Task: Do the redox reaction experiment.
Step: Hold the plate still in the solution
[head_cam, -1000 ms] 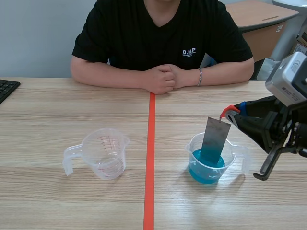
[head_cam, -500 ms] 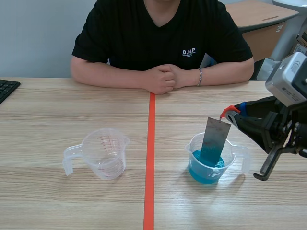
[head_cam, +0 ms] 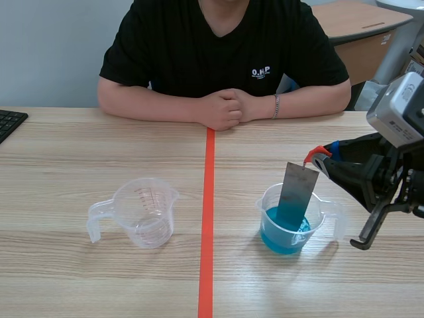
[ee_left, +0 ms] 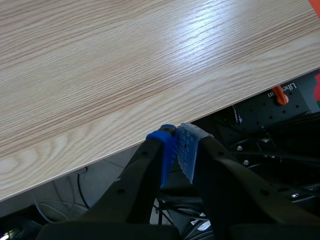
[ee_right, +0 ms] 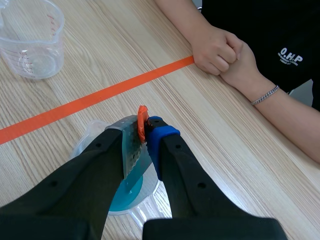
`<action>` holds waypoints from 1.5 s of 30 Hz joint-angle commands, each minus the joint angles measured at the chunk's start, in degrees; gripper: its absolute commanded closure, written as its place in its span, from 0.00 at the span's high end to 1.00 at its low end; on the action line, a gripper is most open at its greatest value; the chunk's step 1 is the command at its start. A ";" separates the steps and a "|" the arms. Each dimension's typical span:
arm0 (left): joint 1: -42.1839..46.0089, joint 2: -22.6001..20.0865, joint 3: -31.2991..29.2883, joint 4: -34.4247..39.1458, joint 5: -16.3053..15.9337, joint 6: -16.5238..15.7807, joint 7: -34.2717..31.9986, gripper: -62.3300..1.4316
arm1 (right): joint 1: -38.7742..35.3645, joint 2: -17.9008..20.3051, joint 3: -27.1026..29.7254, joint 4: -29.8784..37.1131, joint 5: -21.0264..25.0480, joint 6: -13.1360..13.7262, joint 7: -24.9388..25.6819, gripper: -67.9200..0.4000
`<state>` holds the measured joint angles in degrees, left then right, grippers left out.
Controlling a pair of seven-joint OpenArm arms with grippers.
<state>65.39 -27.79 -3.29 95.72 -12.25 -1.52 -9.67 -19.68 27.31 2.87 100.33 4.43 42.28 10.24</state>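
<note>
one metal strip (head_cam: 296, 192), pinched in your right fingers (head_cam: 344, 171) at lower right, dips into the blue solution (head_cam: 278, 240) to react; left fingers (ee_left: 167, 150) closed, empty.

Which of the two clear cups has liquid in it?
The cup beside the right gripper: it holds blue liquid and a metal plate. The other cup, across the tape line, is empty.

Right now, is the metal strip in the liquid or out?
In. The right hand holds the metal strip by its top; its lower end dips into the blue liquid in the cup.
</note>
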 commanded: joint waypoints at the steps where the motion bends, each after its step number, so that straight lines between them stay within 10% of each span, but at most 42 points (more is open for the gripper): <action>1: 0.15 0.13 -0.07 0.35 -0.15 -0.04 -0.81 0.10 | 0.63 0.76 0.04 0.04 0.24 0.44 0.20 0.03; 32: 0.15 0.13 -0.07 0.35 -0.15 -0.07 -0.79 0.10 | -6.99 0.81 5.57 14.03 0.52 0.44 -0.02 0.03; 45: 0.15 0.13 -0.07 0.35 -0.15 -0.04 -0.55 0.10 | -10.91 0.81 9.62 22.86 8.92 0.44 -6.84 0.03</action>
<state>65.39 -27.79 -3.29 95.72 -12.25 -1.52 -9.65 -30.59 27.33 11.68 122.26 12.34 42.39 2.83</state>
